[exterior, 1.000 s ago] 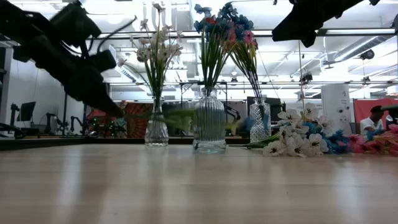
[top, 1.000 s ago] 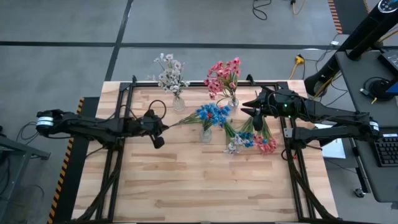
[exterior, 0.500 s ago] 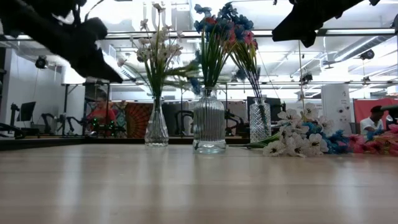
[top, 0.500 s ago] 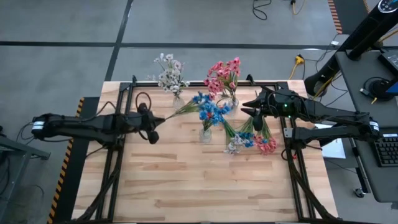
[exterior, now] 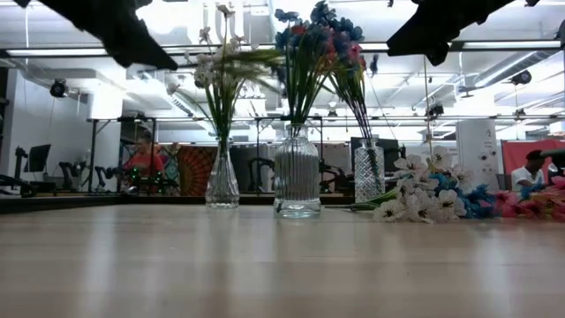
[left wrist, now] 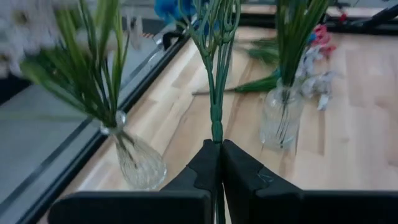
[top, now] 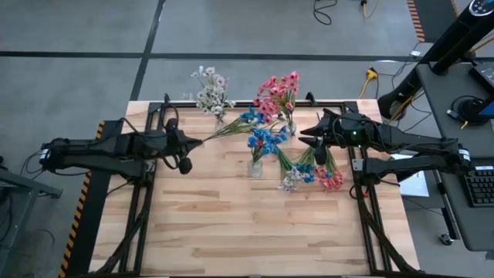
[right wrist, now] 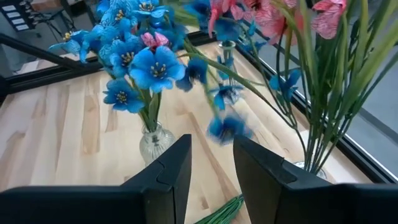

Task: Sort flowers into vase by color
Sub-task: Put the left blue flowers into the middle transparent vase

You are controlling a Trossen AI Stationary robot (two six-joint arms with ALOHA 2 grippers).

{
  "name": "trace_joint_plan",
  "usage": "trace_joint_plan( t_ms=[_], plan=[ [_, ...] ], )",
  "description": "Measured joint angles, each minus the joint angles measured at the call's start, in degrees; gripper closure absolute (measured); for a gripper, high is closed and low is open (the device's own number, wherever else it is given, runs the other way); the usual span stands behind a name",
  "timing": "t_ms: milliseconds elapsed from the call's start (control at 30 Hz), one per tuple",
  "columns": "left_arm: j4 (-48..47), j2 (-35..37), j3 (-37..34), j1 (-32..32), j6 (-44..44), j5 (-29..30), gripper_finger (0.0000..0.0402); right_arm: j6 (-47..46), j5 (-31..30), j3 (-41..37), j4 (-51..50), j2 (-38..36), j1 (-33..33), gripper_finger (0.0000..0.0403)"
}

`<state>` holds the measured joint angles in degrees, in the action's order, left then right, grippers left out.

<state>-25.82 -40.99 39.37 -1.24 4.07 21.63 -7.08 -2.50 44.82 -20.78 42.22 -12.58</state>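
Left gripper [top: 184,146], left of centre in the high view, clamped on the stem of a blue flower spray [top: 248,118] — held aloft and near level, blossoms reaching toward the blue-flower vase [top: 255,166] at centre, probably for insertion. Right gripper [top: 312,137], centre right, hangs with fingers apart and empty above the loose flowers [top: 309,171] on the table [top: 231,224]. The white-flower vase [top: 221,128] and pink-flower vase [top: 289,127] stand close by — their blooms crowd the approach.

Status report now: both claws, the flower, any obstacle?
Left claw shut on blue flower stem, raised near the vases. Right claw open, empty, waiting above loose flowers. Pink bunch crowds the blue vase.
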Motion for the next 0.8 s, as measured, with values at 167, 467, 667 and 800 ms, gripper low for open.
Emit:
trace_joint_plan(
  t_ms=[167, 467, 667, 800],
  plan=[
    [-4.1, -0.1, 4.5, 0.7, -0.6, 0.3, 0.0401, 0.2, 0.0, 0.0, 0.0, 0.0, 0.0, 0.0291],
    [-12.2, -0.2, 12.7, 0.7, -2.1, 0.4, 0.0401, 0.2, 0.0, 0.0, 0.0, 0.0, 0.0, 0.0291],
    [-15.8, -0.2, 17.8, 0.7, -3.0, 0.4, 0.0401, 0.2, 0.0, 0.0, 0.0, 0.0, 0.0, 0.0291],
    [-16.0, -0.2, 19.8, 0.7, -4.3, 0.4, 0.0401, 0.2, 0.0, 0.0, 0.0, 0.0, 0.0, 0.0291]
  ],
)
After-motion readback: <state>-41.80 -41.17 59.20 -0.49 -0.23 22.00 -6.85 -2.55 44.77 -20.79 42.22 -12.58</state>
